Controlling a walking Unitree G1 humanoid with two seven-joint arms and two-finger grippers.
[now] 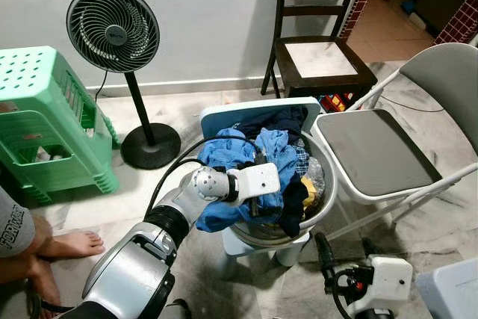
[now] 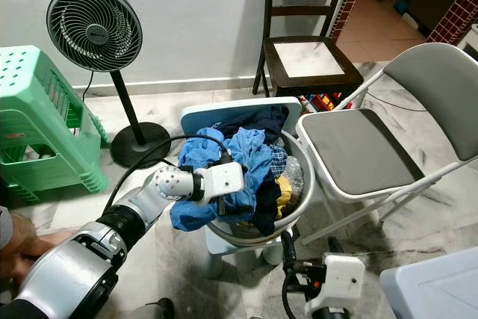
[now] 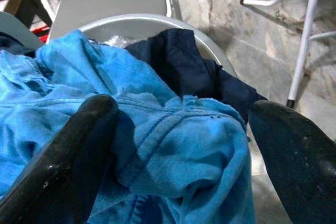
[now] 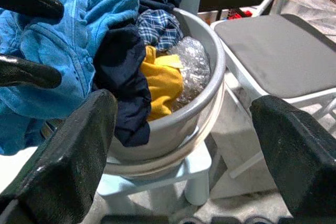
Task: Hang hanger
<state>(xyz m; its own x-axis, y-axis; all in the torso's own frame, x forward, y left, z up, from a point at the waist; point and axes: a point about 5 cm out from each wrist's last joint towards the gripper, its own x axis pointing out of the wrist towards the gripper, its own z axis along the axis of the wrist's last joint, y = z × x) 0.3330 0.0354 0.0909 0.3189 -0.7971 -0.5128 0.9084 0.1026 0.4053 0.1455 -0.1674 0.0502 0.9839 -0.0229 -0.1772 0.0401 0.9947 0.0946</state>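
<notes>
At the far left of the head views a person's bare foot [image 1: 72, 244] rests on the marble floor [image 1: 441, 222] below a green plastic stool [image 1: 45, 125]; beside it a black pedestal fan [image 1: 113, 28] stands against the white wall; further right the left gripper [image 1: 254, 205] reaches from the bent silver arm over the near rim of a grey basin [image 1: 323, 198] heaped with laundry, its fingers spread wide either side of a fold of blue cloth [image 1: 228, 156] but not closed on it — the left wrist view shows that gap plainly, with the two black fingertips [image 3: 68, 156] apart over the cloth and a dark navy garment [image 3: 178, 66] draped over the basin's edge. The right wrist view adds what the head views half hide: a checked shirt [image 4: 157, 27], a yellow piece [image 4: 160, 82] and crumpled clear plastic [image 4: 191, 59] deep in the basin, and the pale blue stool [image 4: 184, 174] beneath it. Behind the basin stands a dark wooden chair [image 1: 321, 57]; to the right a grey folding chair [image 1: 373, 151] crowds the basin's side, leaving open floor mainly in front; low at the right the right gripper [image 1: 345, 255] hangs below the basin, fingers open and empty; no hanger can be made out among the clothes.
</notes>
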